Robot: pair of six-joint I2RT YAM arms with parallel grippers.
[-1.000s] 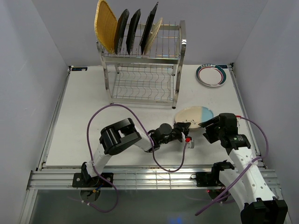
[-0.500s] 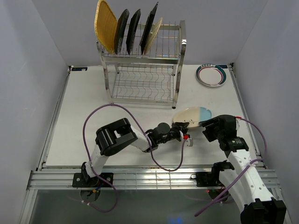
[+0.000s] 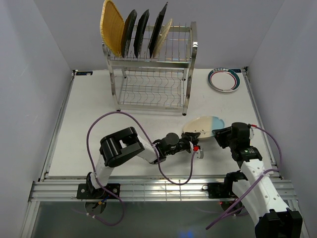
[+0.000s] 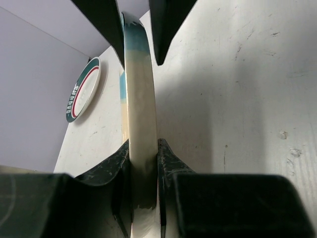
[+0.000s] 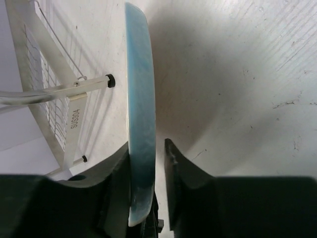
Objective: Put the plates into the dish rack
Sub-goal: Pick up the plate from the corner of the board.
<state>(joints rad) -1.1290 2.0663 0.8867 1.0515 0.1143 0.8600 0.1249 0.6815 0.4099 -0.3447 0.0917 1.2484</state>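
Holding five plates [image 3: 141, 27], the steel wire dish rack [image 3: 151, 79] awaited two more. Left gripper [image 3: 193, 144] clamped the round cream-blue plate [image 3: 204, 124] before it; right gripper [image 3: 218, 135] seemingly straddled the rim, unclosed.

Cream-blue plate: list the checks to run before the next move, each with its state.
1. Left end effector grip on the cream-blue plate: ok, both fingers press against its rim.
2. Right end effector grip on the same plate: not ok, the jaws straddle the rim but a gap shows at one finger.
3. Plate lifted off the table: ok, it is held up above the table top.
4. Free slots in the dish rack: ok, the lower tier shows no plates.
5. Teal-rimmed plate out of the way: ok, it lies flat near the far right corner, apart from both arms.
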